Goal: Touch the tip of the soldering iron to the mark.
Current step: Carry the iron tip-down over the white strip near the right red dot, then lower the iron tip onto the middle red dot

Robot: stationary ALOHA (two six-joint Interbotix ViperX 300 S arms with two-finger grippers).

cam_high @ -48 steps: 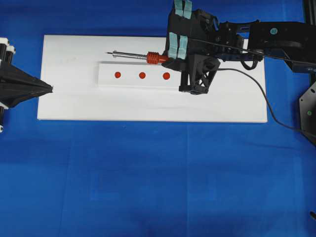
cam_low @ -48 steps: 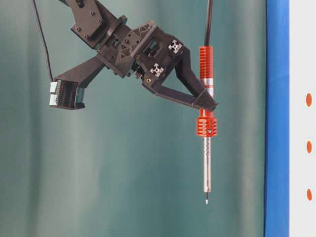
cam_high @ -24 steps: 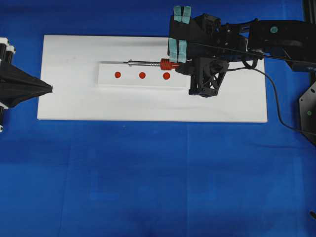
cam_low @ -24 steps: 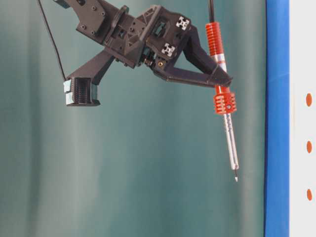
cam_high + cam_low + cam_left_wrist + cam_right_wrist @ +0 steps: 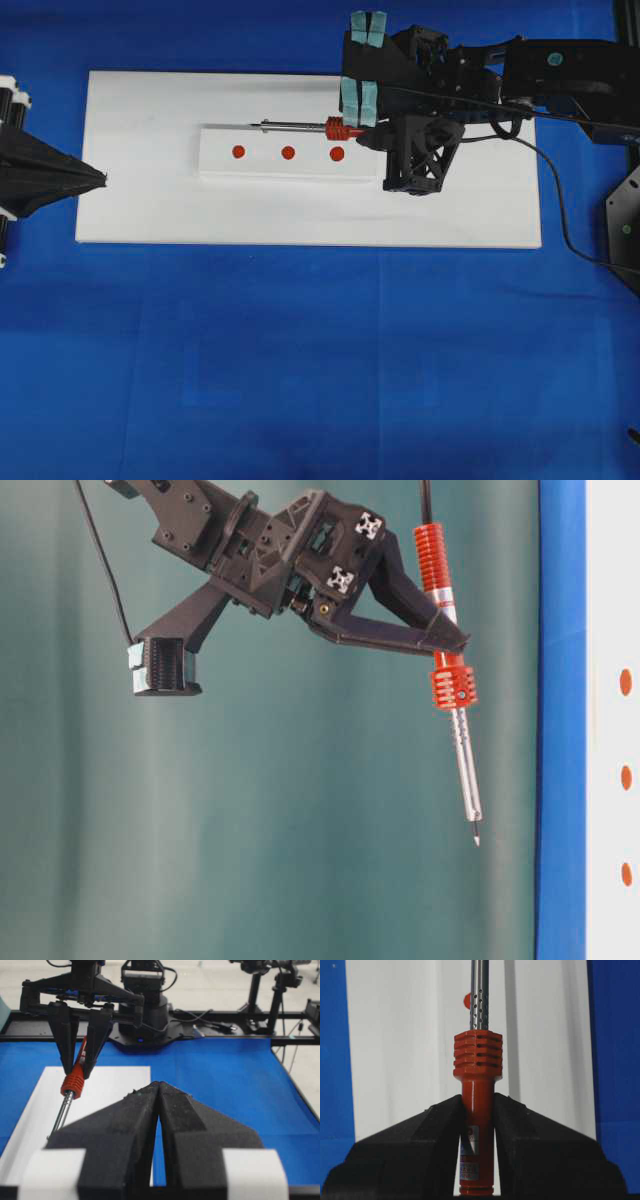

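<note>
Soldering iron [image 5: 320, 128], orange-red ribbed handle and thin silver shaft, held in the air above the white board [image 5: 150, 215], near the board's far edge; in the overhead view its shaft runs along the far edge of the raised white strip [image 5: 270, 170], tip pointing toward the desk's left edge; in the table-level view the iron [image 5: 452, 705] is tilted, its tip clear of the surface; black cord [image 5: 545, 205] trailing from the handle toward the desk's right edge. Right hand [image 5: 365, 135] clamped on the handle, fingers [image 5: 425, 1155] pressed against both sides just behind the ribbed collar, as the right wrist view shows. Three red marks on the strip, in a row: left mark [image 5: 238, 152], middle mark [image 5: 288, 153], right mark [image 5: 337, 154]; the shaft lies just beyond them toward the far edge, touching none. Left hand [image 5: 100, 180] at the board's left edge, well apart from the iron, its fingers [image 5: 125, 1135] closed together on nothing. Blue cloth [image 5: 320, 350] covers the desk around the board.
</note>
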